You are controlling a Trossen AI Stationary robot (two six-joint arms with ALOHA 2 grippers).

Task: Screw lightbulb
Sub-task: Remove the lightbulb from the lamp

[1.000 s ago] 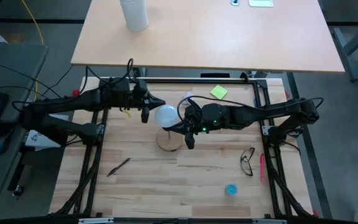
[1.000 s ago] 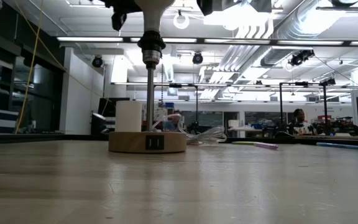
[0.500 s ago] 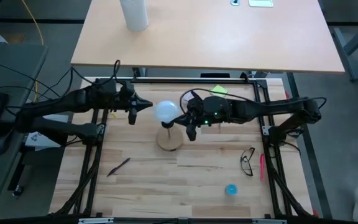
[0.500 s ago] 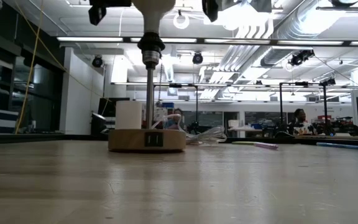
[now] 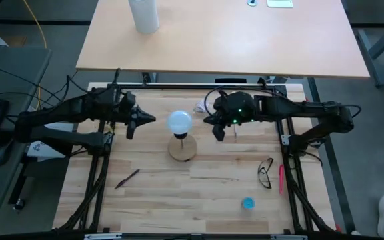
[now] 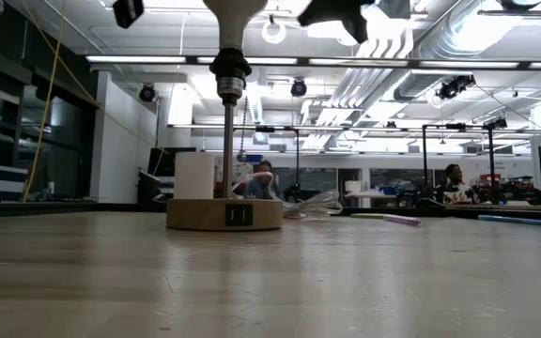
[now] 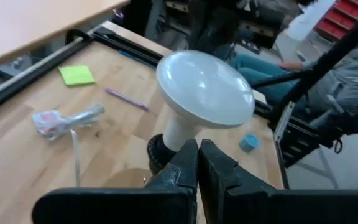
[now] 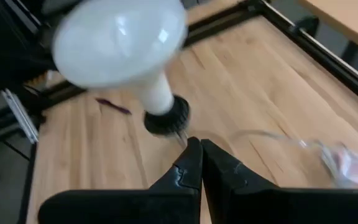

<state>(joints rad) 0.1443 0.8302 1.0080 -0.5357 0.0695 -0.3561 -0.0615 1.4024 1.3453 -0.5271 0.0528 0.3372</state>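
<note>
The white lightbulb [image 5: 179,122] sits by its neck in the black socket [image 6: 229,68] atop a post that rises from a round wooden disc [image 5: 183,149] on the table. The bulb also shows in the left wrist view [image 7: 205,87] and the right wrist view [image 8: 120,41]. My left gripper [image 5: 149,120] hangs shut to the bulb's left, clear of it. My right gripper [image 5: 217,133] hangs shut to the bulb's right, also clear. Both grippers are above the table and hold nothing.
Glasses [image 5: 265,173], a pink pen [image 5: 281,179] and a small blue cap [image 5: 247,203] lie at the right front. A dark pen [image 5: 127,178] lies at the left front. A clear wrapper [image 7: 67,118] and a green sticky note [image 7: 77,75] lie toward the far side.
Both shut grippers have drawn away from the bulb: the left toward the table's left edge, the right toward the right edge. The bulb stays in the socket and the disc keeps its place.
</note>
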